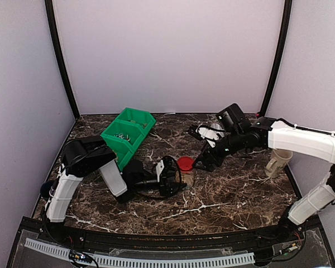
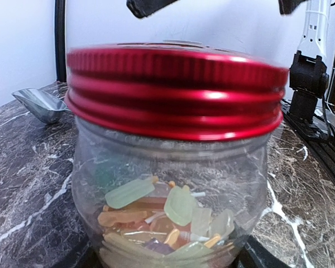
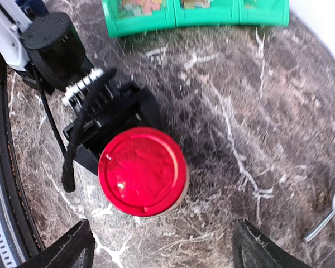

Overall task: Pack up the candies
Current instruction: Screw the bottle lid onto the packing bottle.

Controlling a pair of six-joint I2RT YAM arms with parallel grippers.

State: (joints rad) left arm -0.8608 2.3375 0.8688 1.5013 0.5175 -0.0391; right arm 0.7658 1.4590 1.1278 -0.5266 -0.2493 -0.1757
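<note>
Clear glass jar (image 2: 167,167) of candies (image 2: 156,209), ribbed red lid (image 3: 142,170), clasped by left pincer (image 1: 177,177). Wide-spread right pincer (image 3: 167,248) at 3 o'clock of lid.

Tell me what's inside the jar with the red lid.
Through the jar wall, candies fill the lower part: pale green, orange and tan. The red lid covers the mouth, so from above nothing inside shows.

jar (image 2: 167,167) close-up | red lid (image 2: 173,92) on | candies (image 2: 162,215) inside | metal scoop (image 2: 39,103) far left
</note>
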